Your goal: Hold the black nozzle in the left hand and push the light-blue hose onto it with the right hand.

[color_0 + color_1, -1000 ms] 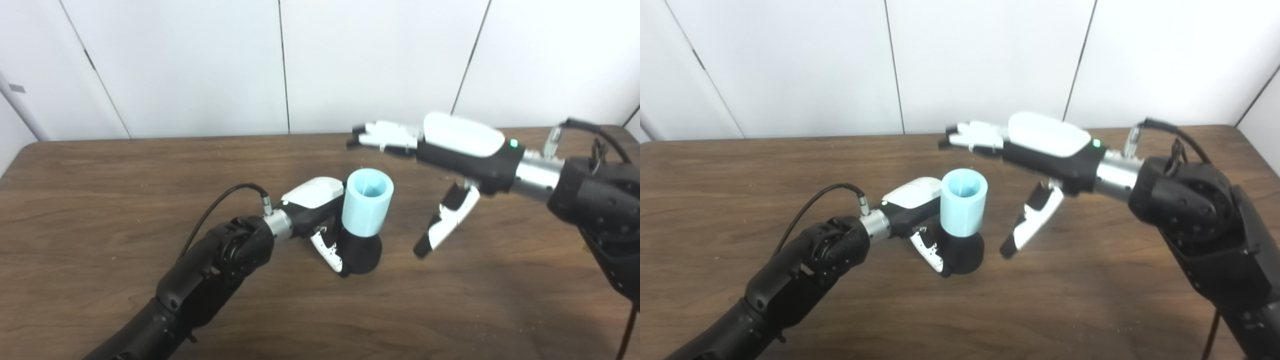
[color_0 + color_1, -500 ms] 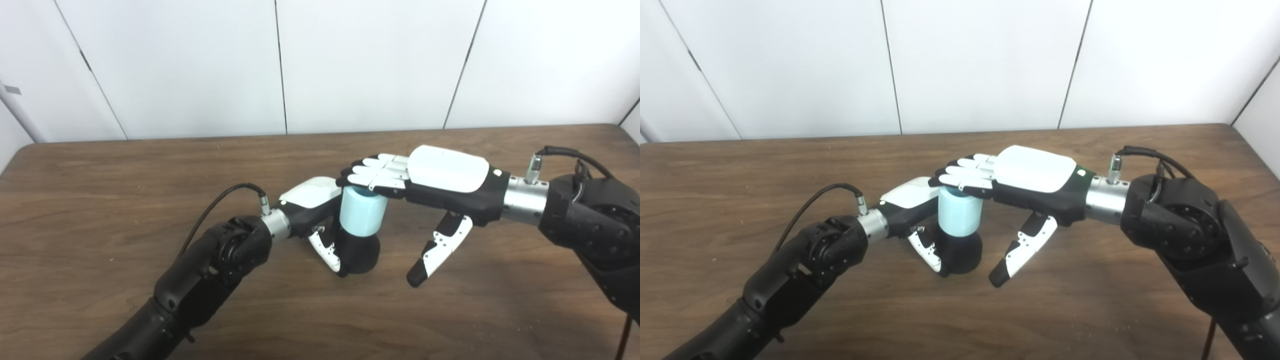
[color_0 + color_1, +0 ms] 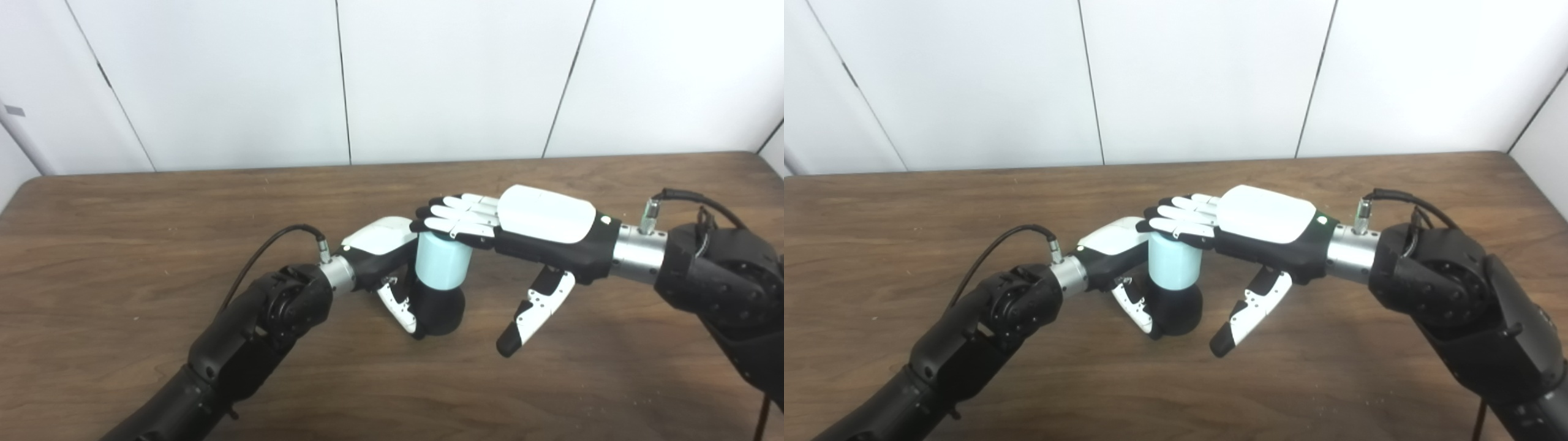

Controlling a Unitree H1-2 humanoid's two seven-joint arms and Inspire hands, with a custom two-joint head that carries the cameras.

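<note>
— Where's the hose?

— The light-blue hose (image 3: 443, 265) stands upright on the black nozzle (image 3: 438, 311), mid-table (image 3: 122, 245). It sits no lower on the nozzle than a second ago.

— And the left hand?

— The left hand (image 3: 392, 257) is wrapped around the nozzle from the left, thumb (image 3: 399, 306) across its front, same as before.

— The right?

— A second ago the right hand (image 3: 520, 226) hovered high and clear. Now it lies flat, fingers (image 3: 450, 217) straight and side by side, resting on the hose's top, thumb (image 3: 533, 312) hanging down apart, gripping nothing.
</note>
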